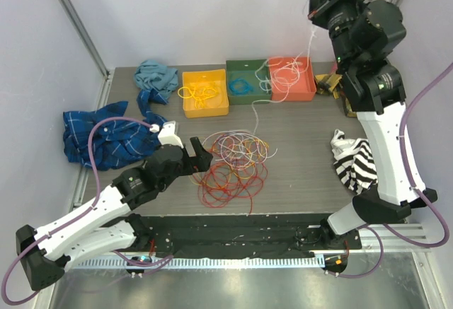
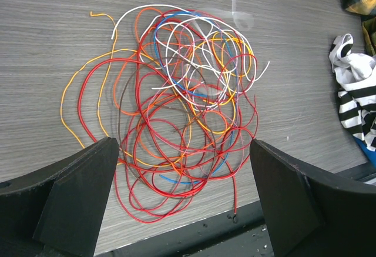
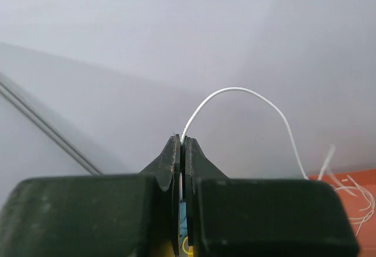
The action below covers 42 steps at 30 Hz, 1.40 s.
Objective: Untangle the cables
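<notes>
- Grey wood-grain table (image 1: 304, 182) – one surface, carrying everything below.
- Two white arms: the left one lies low across the near left, and the right one rears high over the far right corner.
- Four cloths: a blue plaid cloth (image 1: 92, 136) at the left edge, a teal cloth (image 1: 156, 77) at the far left, a black-and-white striped cloth (image 1: 354, 160) on the right, and a yellow plaid cloth (image 1: 329, 83) at the far right.
- Three bins in a row along the far edge, touching side by side: a yellow bin (image 1: 207, 109) with yellow and orange wire in it, a green bin (image 1: 248, 97) with blue wire, and an orange bin (image 1: 291, 95) with white wire.
- One heap of cables (image 1: 233, 164) at the table's centre – red, orange, yellow, white and blue loops overlapping; the strands are too tangled to count.
- The left gripper (image 1: 203, 158) sits at the heap's left edge with its fingers spread wide, holding nothing.
- The right gripper (image 3: 181, 145) is pressed together, pinching one white cable (image 3: 236, 89), which arcs from the fingertips and hangs down into the orange bin.
</notes>
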{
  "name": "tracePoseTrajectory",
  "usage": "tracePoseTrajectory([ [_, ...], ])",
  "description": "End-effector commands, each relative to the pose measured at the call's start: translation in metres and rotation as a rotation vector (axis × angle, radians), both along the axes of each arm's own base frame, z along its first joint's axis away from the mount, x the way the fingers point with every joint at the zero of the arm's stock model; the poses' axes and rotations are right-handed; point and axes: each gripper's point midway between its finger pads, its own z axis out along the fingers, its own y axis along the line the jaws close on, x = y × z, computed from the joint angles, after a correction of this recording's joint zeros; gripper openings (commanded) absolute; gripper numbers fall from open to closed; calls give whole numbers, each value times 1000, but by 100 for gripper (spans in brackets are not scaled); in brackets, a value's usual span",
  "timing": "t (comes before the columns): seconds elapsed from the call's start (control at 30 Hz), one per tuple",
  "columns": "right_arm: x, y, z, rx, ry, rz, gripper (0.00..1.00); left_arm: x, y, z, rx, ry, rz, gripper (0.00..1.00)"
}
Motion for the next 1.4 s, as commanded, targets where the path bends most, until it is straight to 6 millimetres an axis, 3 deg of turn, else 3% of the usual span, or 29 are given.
tracePoseTrajectory([
  [0.0,18,-12,-20,-85,79,-112,1,1,2,11,-21,-29,10,100],
  [0.2,12,-11,-21,-89,79,-93,1,4,2,12,-28,-46,19,100],
  [0.37,-7,-8,-8,-59,46,-33,1,11,-4,18,-30,-65,15,100],
  [0.5,-24,-1,-5,-38,37,42,1,25,-17,39,-74,-147,11,100],
  [0.7,-37,13,-35,-36,100,150,1,56,-60,69,-121,-285,-52,100],
  [0.73,-34,18,-50,-34,133,165,1,63,-66,63,-103,-294,-57,100],
  [0.77,-36,23,-55,-37,143,191,1,71,-75,84,-161,-377,-57,100],
  [0.83,-40,26,-64,-34,157,218,1,79,-80,86,-123,-471,-76,100],
  [0.87,-44,29,-65,-26,159,240,1,86,-87,100,-163,-555,-72,100],
  [0.93,-50,29,-65,-19,156,257,1,91,-97,108,-118,-655,-119,100],
  [1.07,-60,29,-61,-2,144,282,1,97,-128,131,-160,-734,-205,100],
  [1.17,-66,27,-59,4,139,284,1,93,-149,135,-217,-745,-283,100],
  [1.23,-68,27,-59,8,138,288,1,94,-155,126,-218,-728,-303,100],
  [1.37,-73,26,-53,15,125,294,1,94,-160,88,-192,-650,-323,100],
])
